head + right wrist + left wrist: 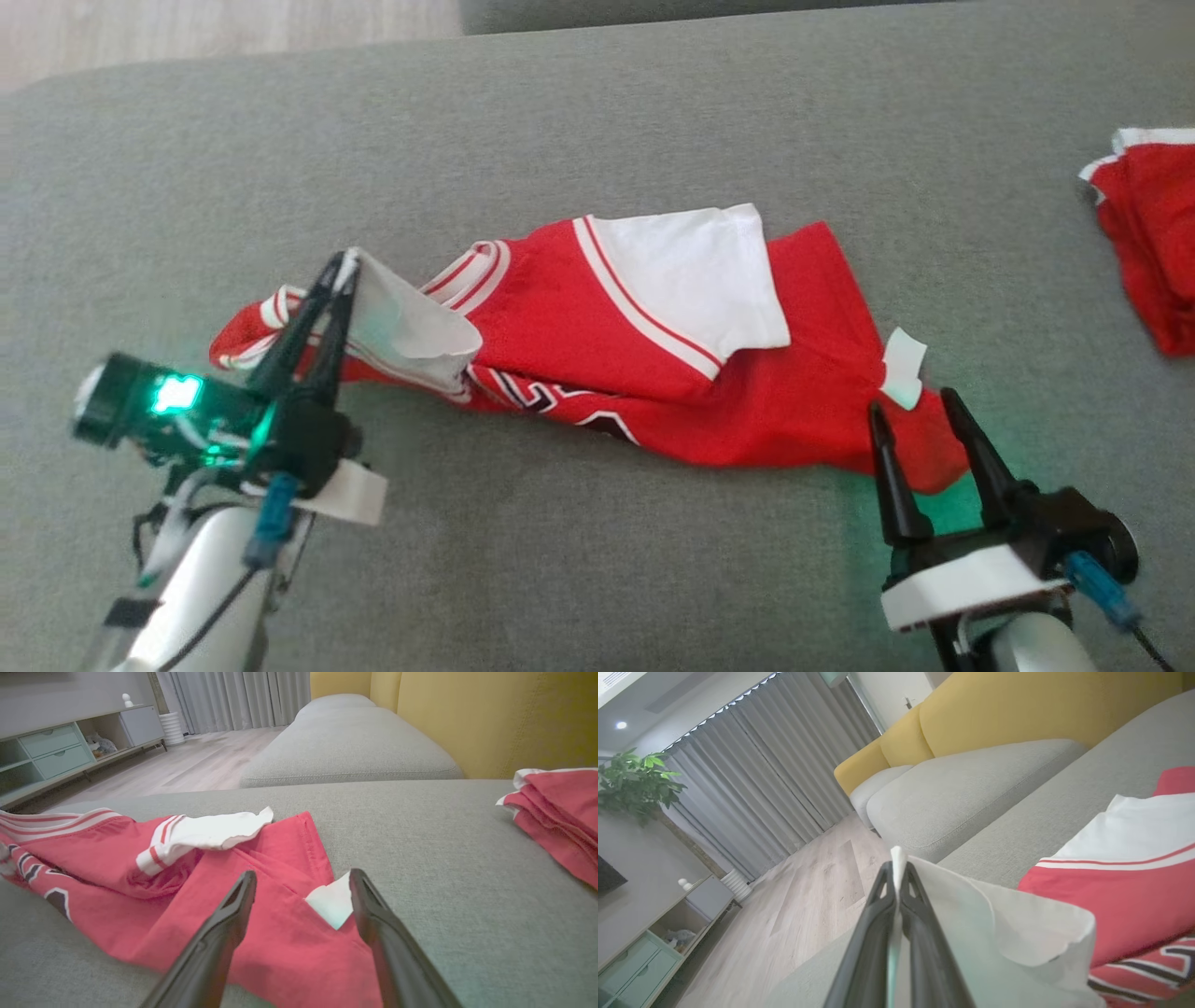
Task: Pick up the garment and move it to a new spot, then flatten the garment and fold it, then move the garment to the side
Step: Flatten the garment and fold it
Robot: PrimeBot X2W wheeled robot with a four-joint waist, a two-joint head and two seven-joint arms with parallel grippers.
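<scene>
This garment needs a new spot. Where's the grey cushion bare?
Bare: the wide band of cushion beyond the garment, the near strip between the left gripper and right gripper, and the gap before the folded red pile. Crowded: the middle and the right edge.

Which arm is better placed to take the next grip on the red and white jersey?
Probably the right. The right gripper stands open over the red and white fabric jersey; the left gripper is shut on its white sleeve.
</scene>
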